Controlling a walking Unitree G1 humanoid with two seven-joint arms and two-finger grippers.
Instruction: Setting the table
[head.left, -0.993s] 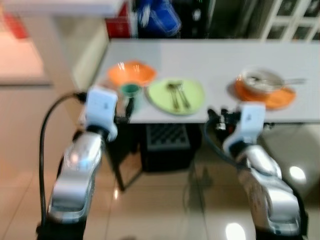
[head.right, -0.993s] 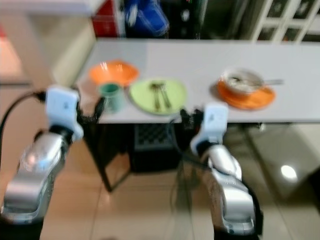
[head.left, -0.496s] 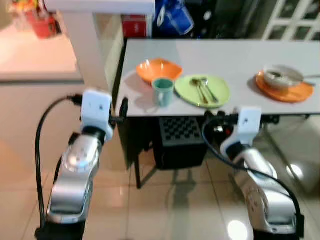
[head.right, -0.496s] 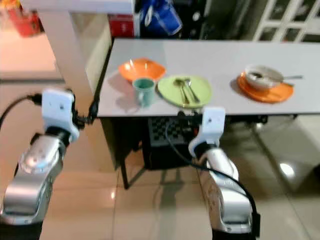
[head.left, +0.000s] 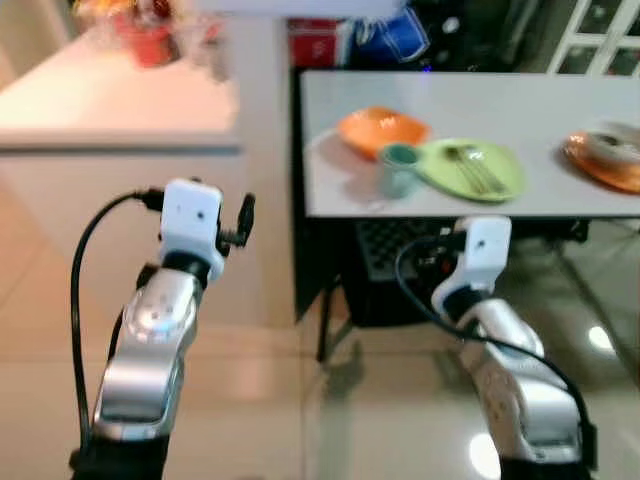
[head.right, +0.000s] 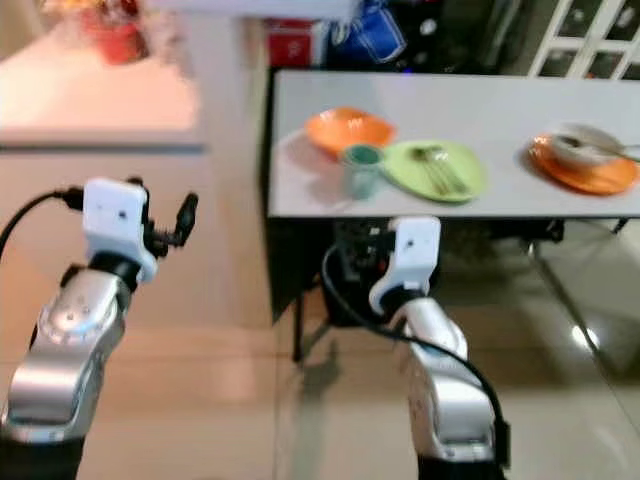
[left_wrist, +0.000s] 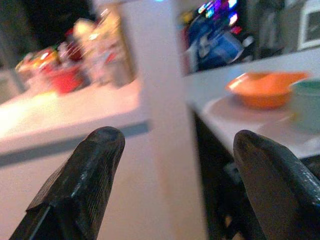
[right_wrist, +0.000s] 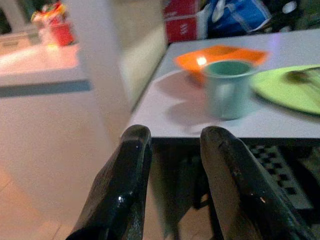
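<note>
- Nearest, the left gripper (left_wrist: 175, 165) hangs in open air beside the counter, fingers spread wide, holding nothing.
- Right gripper (right_wrist: 172, 165): fingers apparently slightly apart, empty, just in front of the table (head.right: 480, 100) edge.
- Farther: teal cup (head.right: 361, 170), orange bowl (head.right: 348, 130), green plate (head.right: 435, 168) with cutlery.

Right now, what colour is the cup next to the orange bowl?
Teal green cup, clearest in the right wrist view, beside the orange bowl.

- Premises: the dining area of a home.
- Grey dining table (head.right: 480, 100) bears an orange bowl (head.right: 348, 130), teal cup (head.right: 361, 168) and green plate (head.right: 434, 168) with cutlery.
- White counter (head.left: 110, 100) beside the table.
- Glossy tiled floor (head.left: 300, 400) beneath it.
</note>
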